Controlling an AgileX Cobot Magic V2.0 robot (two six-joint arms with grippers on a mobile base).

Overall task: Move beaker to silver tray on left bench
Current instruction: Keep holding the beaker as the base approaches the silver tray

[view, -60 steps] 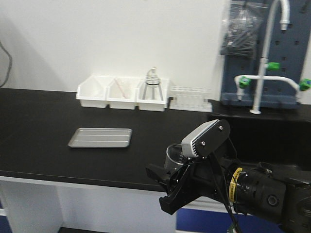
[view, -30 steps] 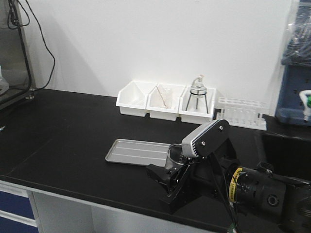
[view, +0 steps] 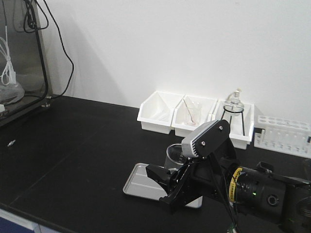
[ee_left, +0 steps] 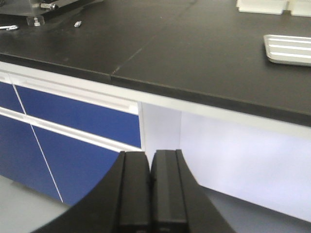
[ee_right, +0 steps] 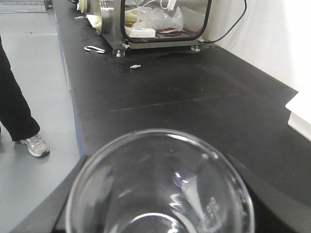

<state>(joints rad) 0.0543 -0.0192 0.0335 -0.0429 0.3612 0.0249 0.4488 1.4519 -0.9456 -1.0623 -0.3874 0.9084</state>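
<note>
The beaker (view: 174, 154) is a small, clear, open-topped glass cylinder and appears empty in the right wrist view. It is carried clear of the worktop (view: 73, 145), upright, in the right hand (view: 164, 187). The black fingers (ee_right: 272, 204) of that hand are clamped on its wall from both sides, below the rim.

Handling properties, as judged:
- Light, since nothing is visible inside it.
- Rigid; the wall does not yield, so grip force passes straight to the glass.
- Smooth, and therefore prone to slip or rotate between hard pads.
- Fragile; a hard set-down or excess squeeze may crack it.

Recommended hold: opposing pads on the straight wall around mid-height, away from the thin rim. Keep the axis vertical.

The silver tray (view: 138, 183) lies flat on the worktop, directly beneath and in front of the right hand in the front view. The hand hides its right part. Whether the beaker is already over the tray floor cannot be told from these views.

The left hand (ee_left: 150, 194) has its fingers pressed together on nothing. It sits higher than the worktop, looking down over its edge toward the blue cabinet fronts (ee_left: 73, 121).

Against the wall stand white bins (view: 167, 114), a round-bottomed flask (view: 234, 103) on a tripod and a test-tube rack (view: 284, 135), all well apart from the tray.
</note>
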